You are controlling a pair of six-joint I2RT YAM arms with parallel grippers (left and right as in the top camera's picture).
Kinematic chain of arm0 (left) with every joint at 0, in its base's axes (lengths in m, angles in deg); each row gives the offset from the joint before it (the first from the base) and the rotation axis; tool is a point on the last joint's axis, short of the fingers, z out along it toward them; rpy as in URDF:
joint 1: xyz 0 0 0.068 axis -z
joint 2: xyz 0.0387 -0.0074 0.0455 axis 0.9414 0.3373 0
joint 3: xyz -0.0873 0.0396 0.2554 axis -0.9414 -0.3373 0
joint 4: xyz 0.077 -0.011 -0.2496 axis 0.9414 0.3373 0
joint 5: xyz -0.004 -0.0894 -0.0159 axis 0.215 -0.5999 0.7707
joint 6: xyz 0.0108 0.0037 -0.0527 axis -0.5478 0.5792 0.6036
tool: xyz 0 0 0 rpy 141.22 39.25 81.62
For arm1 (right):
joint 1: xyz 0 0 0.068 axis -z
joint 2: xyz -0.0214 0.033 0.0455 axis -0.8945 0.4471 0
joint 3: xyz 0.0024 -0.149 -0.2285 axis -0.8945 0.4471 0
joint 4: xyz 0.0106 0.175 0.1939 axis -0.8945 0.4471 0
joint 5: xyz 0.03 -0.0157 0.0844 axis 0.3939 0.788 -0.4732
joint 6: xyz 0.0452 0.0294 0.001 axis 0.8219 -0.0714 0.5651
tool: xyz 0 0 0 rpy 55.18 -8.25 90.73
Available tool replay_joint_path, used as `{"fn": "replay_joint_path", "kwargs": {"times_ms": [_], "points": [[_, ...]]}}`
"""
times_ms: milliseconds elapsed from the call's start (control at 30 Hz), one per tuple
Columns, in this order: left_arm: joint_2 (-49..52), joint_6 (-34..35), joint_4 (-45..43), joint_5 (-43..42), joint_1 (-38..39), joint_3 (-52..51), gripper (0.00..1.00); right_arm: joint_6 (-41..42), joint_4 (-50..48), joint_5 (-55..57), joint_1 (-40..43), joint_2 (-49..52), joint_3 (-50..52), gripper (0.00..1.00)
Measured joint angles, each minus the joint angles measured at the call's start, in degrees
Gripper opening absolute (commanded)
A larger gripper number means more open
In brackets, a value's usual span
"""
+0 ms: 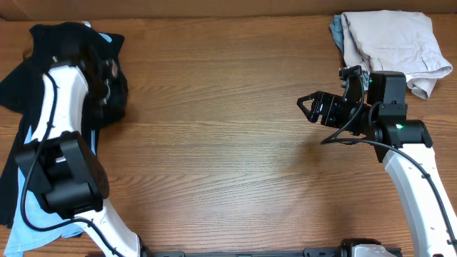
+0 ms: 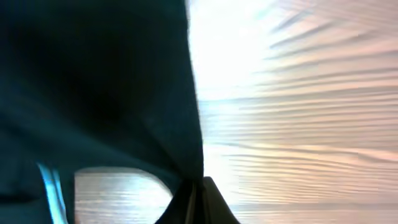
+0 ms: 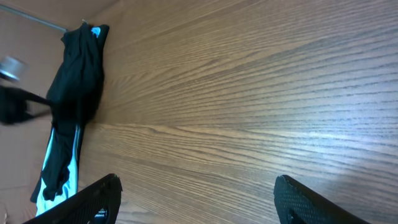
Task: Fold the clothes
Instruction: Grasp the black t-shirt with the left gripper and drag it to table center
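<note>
A black garment on top of a light blue cloth (image 1: 43, 50) lies bunched at the table's far left, partly over the edge. My left gripper (image 1: 107, 71) is shut on the black garment; in the left wrist view the dark cloth (image 2: 93, 87) hangs from the closed fingers (image 2: 198, 199) above the wood. My right gripper (image 1: 305, 106) is open and empty over the table's right middle; its two fingertips (image 3: 196, 196) frame bare wood, and the black garment (image 3: 74, 81) shows far off. A folded beige garment (image 1: 391, 43) lies at the far right corner.
The wooden table (image 1: 228, 143) spans the view. A light blue cloth (image 1: 28, 232) hangs at the front left edge beside the left arm's base (image 1: 64, 175). The right arm's body (image 1: 400, 135) stands just in front of the beige garment.
</note>
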State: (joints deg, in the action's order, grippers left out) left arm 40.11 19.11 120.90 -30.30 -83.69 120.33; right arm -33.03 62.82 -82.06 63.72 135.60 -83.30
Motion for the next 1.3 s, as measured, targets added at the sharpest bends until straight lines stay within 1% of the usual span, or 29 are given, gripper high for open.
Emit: {"fn": "replay_joint_path", "kwargs": {"times_ms": [100, 200, 367, 600, 900, 1000, 1067, 1233, 1300], "points": [[0.0, 0.0, 5.3, -4.3, 1.5, 9.8, 0.04, 0.0, 0.0, 0.0, 0.0, 0.0, 0.0, 0.82], [0.0, 0.0, 8.5, -8.4, 3.9, 18.0, 0.04, 0.0, 0.0, 0.0, 0.0, 0.0, 0.0, 0.82], [0.0, 1.6, 9.4, -13.2, 9.6, 25.9, 0.04, 0.0, 0.0, 0.0, 0.0, 0.0, 0.0, 0.82], [0.0, 3.5, 7.3, -17.2, 19.8, 26.8, 0.04, 0.9, 0.1, -0.2, 2.2, 0.0, 0.0, 0.82], [0.0, 4.2, 4.2, -18.6, 33.9, 26.8, 0.04, 1.5, 2.4, -2.9, 13.1, -1.3, 0.0, 0.84], [0.0, 4.5, 4.0, -18.5, 37.6, 26.8, 0.04, 1.5, 3.6, -3.4, 16.8, -2.4, 0.0, 0.84], [0.0, 4.7, 4.0, -18.1, 40.2, 26.8, 0.04, 1.5, 4.5, -3.6, 19.2, -3.2, 0.0, 0.87], [0.6, 4.7, 4.0, -17.7, 45.5, 26.9, 0.04, 1.5, 5.3, -3.8, 23.6, -4.5, 0.0, 0.87], [1.4, 4.7, 4.1, -17.7, 47.5, 26.9, 0.06, 1.5, 5.4, -3.8, 24.9, -4.8, 0.0, 0.88]]}}
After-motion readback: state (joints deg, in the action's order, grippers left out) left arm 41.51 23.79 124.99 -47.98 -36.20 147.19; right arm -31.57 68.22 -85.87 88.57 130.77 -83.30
